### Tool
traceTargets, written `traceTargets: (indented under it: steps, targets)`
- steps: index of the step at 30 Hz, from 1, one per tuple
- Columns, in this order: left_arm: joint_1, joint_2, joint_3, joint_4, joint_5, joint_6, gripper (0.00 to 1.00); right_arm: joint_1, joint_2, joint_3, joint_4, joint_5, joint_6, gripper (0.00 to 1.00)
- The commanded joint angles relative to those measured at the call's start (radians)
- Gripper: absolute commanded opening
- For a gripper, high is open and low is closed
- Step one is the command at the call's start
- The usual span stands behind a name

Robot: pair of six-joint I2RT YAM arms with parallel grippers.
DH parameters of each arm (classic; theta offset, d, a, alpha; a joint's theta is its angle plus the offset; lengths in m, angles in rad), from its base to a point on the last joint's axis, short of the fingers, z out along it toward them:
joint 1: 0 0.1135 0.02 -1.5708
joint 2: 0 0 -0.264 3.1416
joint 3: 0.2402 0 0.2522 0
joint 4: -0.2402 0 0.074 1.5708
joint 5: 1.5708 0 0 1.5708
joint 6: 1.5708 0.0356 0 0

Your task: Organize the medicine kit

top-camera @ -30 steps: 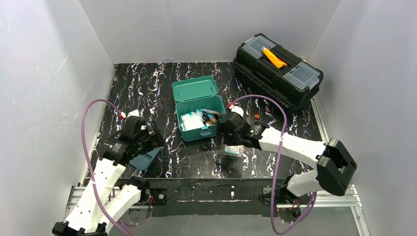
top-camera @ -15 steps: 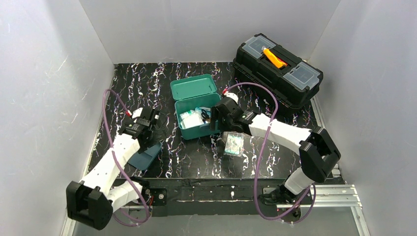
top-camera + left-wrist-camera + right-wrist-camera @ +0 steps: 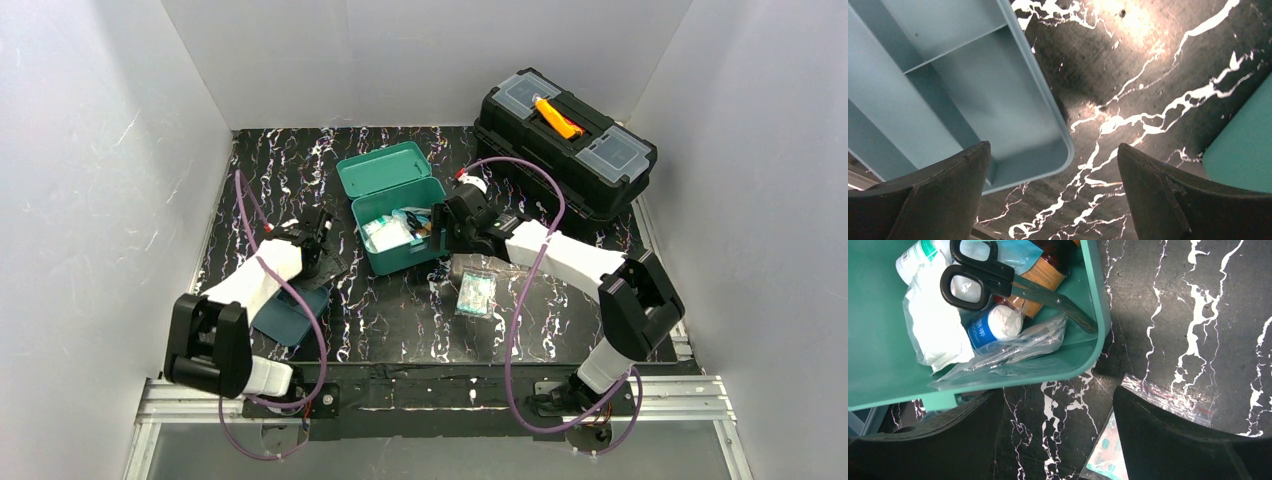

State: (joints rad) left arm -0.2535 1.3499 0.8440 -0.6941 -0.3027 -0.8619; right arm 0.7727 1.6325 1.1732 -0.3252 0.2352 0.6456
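The medicine kit (image 3: pixel 402 243) sits mid-table (image 3: pixel 390 312) (scissors (image 3: pixel 998 282) inside); its tray (image 3: pixel 290 322) lies front left, a packet (image 3: pixel 476 293) front right, the toolbox (image 3: pixel 565 140) behind right.

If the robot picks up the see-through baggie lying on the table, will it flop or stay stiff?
Probably flop: the baggie is thin, wrinkled clear plastic lying flat on the table. It likely weighs little, since only small flat packets show inside. The shiny film may slide in a pinch.
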Motion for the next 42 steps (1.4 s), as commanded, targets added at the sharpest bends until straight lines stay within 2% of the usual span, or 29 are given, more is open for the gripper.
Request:
traceTargets:
  steps: [1,6,10,15,17,20,25,32,38,42]
  targets:
    - [0.025,0.060,0.042,0.043,-0.003,-0.002,0.96,-0.004,-0.106,-0.043,0.043,0.005,-0.021,0.86]
    - [0.034,0.115,0.052,0.079,0.014,0.030,0.81,-0.004,-0.226,-0.138,0.047,0.002,-0.011,0.86]
    - [0.036,0.133,0.040,0.117,0.057,0.061,0.58,-0.004,-0.323,-0.205,0.039,0.006,-0.002,0.85]
    - [0.036,0.142,0.011,0.142,0.105,0.078,0.20,-0.003,-0.427,-0.270,0.023,0.005,0.014,0.84]
    - [0.037,0.138,-0.007,0.152,0.116,0.083,0.10,-0.003,-0.461,-0.292,0.015,0.005,0.018,0.84]
    - [0.036,0.134,-0.033,0.162,0.144,0.084,0.02,-0.003,-0.504,-0.317,-0.002,0.005,0.024,0.84]
    - [0.034,0.086,-0.090,0.181,0.237,0.096,0.00,-0.003,-0.579,-0.355,-0.037,0.006,0.038,0.83]
    - [0.024,-0.128,-0.183,0.162,0.345,0.112,0.00,-0.003,-0.700,-0.382,-0.099,0.000,0.043,0.82]
    - [-0.004,-0.332,-0.198,0.057,0.407,0.148,0.00,-0.001,-0.787,-0.398,-0.129,-0.013,0.031,0.80]
    - [-0.045,-0.406,-0.178,-0.043,0.446,0.169,0.00,-0.001,-0.817,-0.402,-0.153,-0.018,0.026,0.80]
